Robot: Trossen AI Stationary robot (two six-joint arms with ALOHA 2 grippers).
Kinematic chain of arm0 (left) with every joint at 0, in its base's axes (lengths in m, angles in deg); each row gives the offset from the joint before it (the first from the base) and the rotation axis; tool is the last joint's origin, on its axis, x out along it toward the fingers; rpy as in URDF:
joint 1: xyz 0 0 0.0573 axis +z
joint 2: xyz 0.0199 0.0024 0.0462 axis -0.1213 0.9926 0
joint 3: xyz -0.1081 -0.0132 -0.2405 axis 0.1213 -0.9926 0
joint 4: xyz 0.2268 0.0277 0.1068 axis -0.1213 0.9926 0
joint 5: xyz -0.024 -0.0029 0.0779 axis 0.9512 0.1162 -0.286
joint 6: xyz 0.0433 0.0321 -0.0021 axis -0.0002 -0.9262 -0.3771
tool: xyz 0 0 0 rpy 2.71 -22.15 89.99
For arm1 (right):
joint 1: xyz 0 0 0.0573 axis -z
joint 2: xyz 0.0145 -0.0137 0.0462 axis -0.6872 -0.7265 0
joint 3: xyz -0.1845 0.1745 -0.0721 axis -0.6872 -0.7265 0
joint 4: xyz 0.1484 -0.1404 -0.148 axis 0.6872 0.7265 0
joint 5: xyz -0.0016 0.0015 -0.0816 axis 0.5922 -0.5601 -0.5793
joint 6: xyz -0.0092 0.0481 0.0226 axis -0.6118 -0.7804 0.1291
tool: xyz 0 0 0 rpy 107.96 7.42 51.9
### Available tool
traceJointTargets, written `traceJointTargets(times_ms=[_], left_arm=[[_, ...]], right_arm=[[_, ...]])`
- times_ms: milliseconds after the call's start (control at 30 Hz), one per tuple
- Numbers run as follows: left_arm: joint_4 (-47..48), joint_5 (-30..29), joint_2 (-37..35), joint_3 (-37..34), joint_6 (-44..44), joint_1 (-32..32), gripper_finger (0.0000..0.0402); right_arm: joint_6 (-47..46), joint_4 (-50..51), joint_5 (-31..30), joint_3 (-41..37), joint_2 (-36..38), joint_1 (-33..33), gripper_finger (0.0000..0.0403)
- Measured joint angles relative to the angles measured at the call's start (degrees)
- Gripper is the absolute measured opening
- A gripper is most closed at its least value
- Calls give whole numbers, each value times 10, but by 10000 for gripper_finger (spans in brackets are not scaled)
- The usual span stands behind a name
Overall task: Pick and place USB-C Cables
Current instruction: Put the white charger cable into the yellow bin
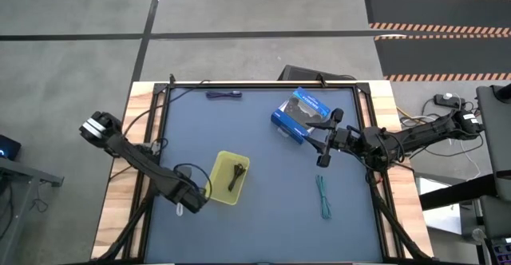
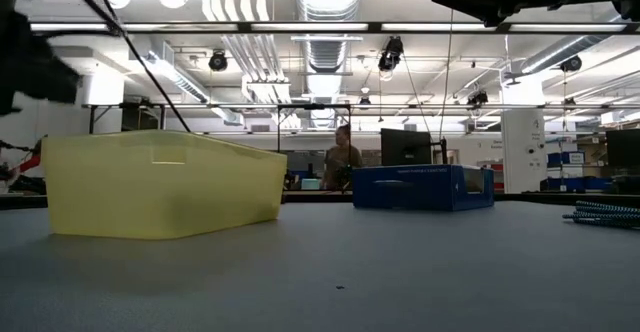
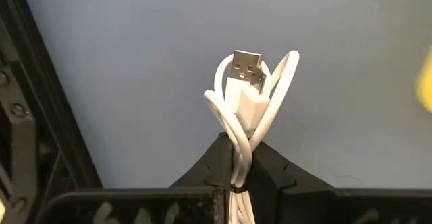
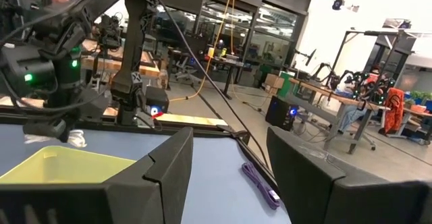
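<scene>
My left gripper (image 1: pixel 188 202) hovers just off the near left corner of the yellow tray (image 1: pixel 227 177) and is shut on the white cable bundle (image 3: pixel 248 102). The black cable (image 1: pixel 237 175) lies inside the tray. Flat on the blue mat are the teal cable (image 1: pixel 323 195), right of the tray, and the purple cable (image 1: pixel 223 95), near the far edge. My right gripper (image 1: pixel 321 144) is open above the mat beside the blue and black box (image 1: pixel 302 115), its fingers wide apart in the right wrist view (image 4: pixel 229 177). My left gripper pinches the white cable bundle between its two fingers across several loops at the bundle's lower part (image 3: pixel 240 162). The loops and the metal plug (image 3: pixel 246 65) stick out past the fingertips. The bundle is lifted clear of the mat, as the right wrist view shows (image 4: pixel 74 138).
The blue and black box rests on the mat at far right, close to my right gripper. A black frame rail (image 1: pixel 160 129) borders the mat. Open mat (image 1: pixel 271 217) lies between the tray and the teal cable. The low view shows the tray (image 2: pixel 160 182), the box (image 2: pixel 420 187) and a person far behind.
</scene>
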Motion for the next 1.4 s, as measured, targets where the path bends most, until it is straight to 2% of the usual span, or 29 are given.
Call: traceJointTargets(times_ms=[333, 567, 767, 1033, 1233, 1400], left_arm=[[78, -94, -48, 69, -12, 1, 12], [77, -184, -57, 123, -45, 7, 12], [78, -230, -55, 180, -62, 27, 12], [71, -231, -24, 235, -141, 85, 12], [12, -218, 0, 259, -218, 131, 12], [2, -205, 18, 277, -259, 161, 12]], right_arm=[[0, 0, 0, 0, 0, 0, 183], [4, 0, 0, 0, 0, 0, 183], [4, 0, -1, 0, 0, 0, 183], [3, 0, -3, 0, 0, 0, 183], [0, 0, -29, 0, 0, 0, 183], [0, 0, -29, 0, 0, 0, 183]])
